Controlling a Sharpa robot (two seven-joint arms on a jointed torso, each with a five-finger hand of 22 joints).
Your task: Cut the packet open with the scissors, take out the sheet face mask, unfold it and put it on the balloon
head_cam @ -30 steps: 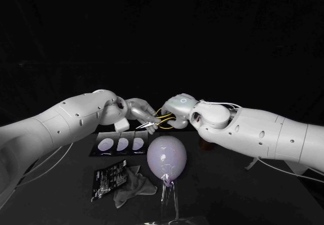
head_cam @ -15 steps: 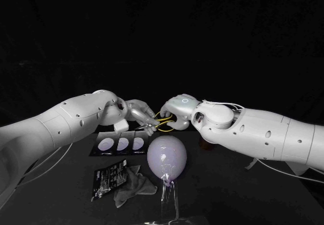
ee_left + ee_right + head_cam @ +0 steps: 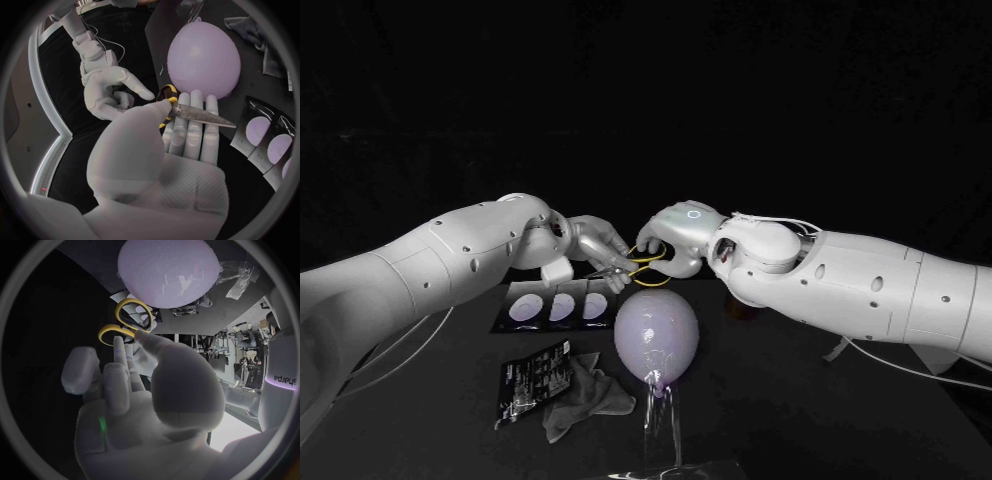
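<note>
The right hand (image 3: 672,242) has come left, closing on the left hand (image 3: 596,240), and the yellow handles of the scissors (image 3: 629,266) now sit lower between them. The balloon, packet and cloth lie as before.

On the black table (image 3: 790,400), the lilac balloon (image 3: 656,333) lies near the middle, with clear plastic film at its knot. The black packet (image 3: 534,383) lies uncut to its near left, with a grey cloth (image 3: 589,398) against its right edge. A dark card with three pale ovals (image 3: 545,292) lies farther back.

The hands meet above the balloon's far end. The left wrist view shows what the head view hides: the left hand's thumb clamps the closed blades against its fingers. In the right wrist view, the right hand's fingers (image 3: 117,375) are apart and empty, their tips just beside the handle loops.
</note>
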